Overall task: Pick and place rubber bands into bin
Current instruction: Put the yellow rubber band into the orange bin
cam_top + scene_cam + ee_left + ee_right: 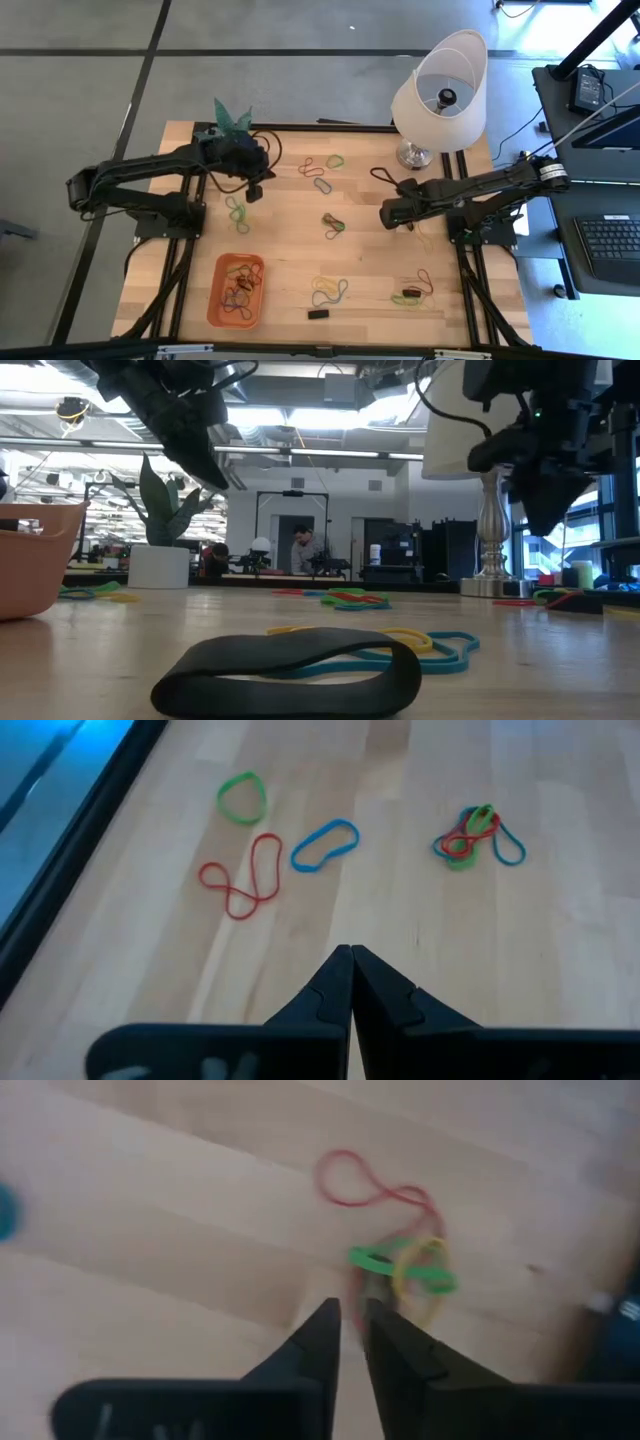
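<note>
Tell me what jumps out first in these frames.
Rubber bands lie scattered in small clusters across the wooden table, with some already in the orange bin near the front left corner. A white lamp stands at the back right, and both arms hover mid-table: the left gripper with fingers shut and empty, the right gripper just above a red, green and yellow cluster.

Lighting: bright, even, my ceiling strips [300, 415] glaring in low view; right wrist view motion-blurred; low foreground soft.
</note>
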Motion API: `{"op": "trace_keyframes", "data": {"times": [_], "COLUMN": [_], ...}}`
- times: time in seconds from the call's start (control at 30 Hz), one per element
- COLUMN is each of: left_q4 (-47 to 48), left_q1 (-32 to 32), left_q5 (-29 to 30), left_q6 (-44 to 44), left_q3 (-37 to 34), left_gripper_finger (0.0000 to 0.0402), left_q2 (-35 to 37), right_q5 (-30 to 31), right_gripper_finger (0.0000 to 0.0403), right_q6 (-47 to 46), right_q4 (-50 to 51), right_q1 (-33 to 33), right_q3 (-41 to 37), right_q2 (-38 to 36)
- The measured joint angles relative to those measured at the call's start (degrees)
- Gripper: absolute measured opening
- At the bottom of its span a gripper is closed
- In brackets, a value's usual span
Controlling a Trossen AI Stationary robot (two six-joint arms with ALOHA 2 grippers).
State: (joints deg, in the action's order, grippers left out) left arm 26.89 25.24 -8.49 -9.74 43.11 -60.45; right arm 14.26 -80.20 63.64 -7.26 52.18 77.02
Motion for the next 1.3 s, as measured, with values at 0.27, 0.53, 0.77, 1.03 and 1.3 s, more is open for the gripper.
{"op": "trace_keyframes", "data": {"times": [0.27, 0.53, 0.77, 1.03, 1.3], "left_q4": [0.01, -0.15, -0.15, -0.13, -0.13], "left_q1": [0.43, 0.43, 0.43, 0.36, 0.36], "left_q5": [0.02, 0.02, 0.02, 0.04, 0.04], "left_q6": [-0.16, -0.52, -0.02, 2.28, 2.98], "left_q3": [0.00, 0.00, 0.00, 0.00, 0.00], "left_gripper_finger": [0.0002, 0.0002, 0.0003, 0.0003, 0.0003], "left_q2": [-0.01, -0.01, -0.03, -0.06, -0.06], "right_q5": [0.02, -0.12, -2.40, -3.38, -3.82], "right_gripper_finger": [0.0112, 0.0125, 0.0103, 0.0071, 0.0043], "right_q6": [-3.82, -3.74, -3.54, -6.06, -6.80], "right_q4": [2.53, 2.60, 2.28, -5.39, -14.74], "right_q1": [0.43, 3.67, 5.15, 5.68, 5.59], "right_q3": [-0.01, -0.04, -0.08, -7.30, -12.67], "right_q2": [0.42, 5.76, 11.59, 10.49, 8.78]}}
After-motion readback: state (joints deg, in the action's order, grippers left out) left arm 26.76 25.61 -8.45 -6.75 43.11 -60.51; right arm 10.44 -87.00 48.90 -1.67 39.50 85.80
